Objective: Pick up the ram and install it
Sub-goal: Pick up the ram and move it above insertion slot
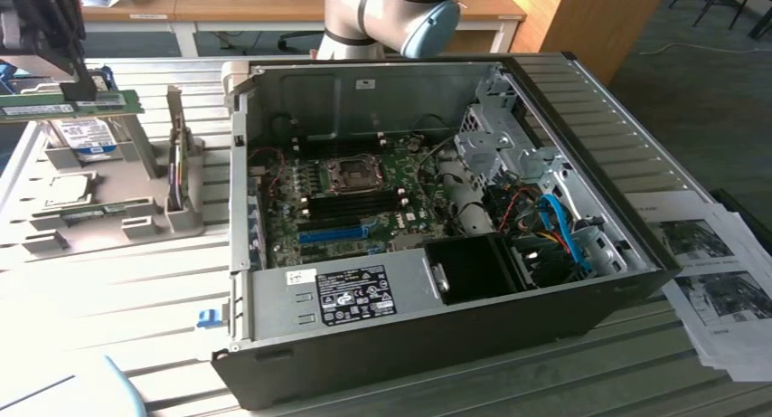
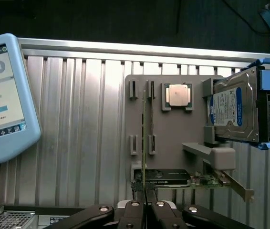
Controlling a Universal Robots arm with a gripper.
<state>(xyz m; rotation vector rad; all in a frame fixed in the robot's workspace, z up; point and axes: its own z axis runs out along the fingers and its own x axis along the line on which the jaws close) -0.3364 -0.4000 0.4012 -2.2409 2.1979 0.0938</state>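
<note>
A: Ribbed metal table (image 1: 145, 299), office desks behind. Open computer case (image 1: 422, 345) lying in the middle, motherboard (image 1: 350, 200) exposed. Printed papers (image 1: 711, 281) off at the exterior view's right.

B: And over at the exterior view's left, a gray holder tray (image 1: 108, 227) with a hard drive (image 1: 87, 138) propped up in it.

A: Right above that tray, the gripper (image 1: 80, 84). Jaws pressed in tight, pinching the ram (image 1: 49, 108).

B: Lovely look at it here: long, narrow, thin green board, held level, broad face toward the exterior camera. Pale label patches along that face.

A: From the wrist view, edge-on, just a slim dark-green line running straight out from between the fingertips (image 2: 150, 190).

B: Clamped nearer the middle, then, with the stick jutting free on both sides.

A: Exactly. Hanging in the air over the tray, clear of its slots, well apart from the case.

B: Beneath it in the wrist view: a square processor chip (image 2: 178, 94) seated in the tray, and a flat expansion card (image 2: 173, 177) close to the fingers.

A: Blue-rimmed touchscreen pendant (image 2: 1, 95) resting on the table beside all that.
</note>
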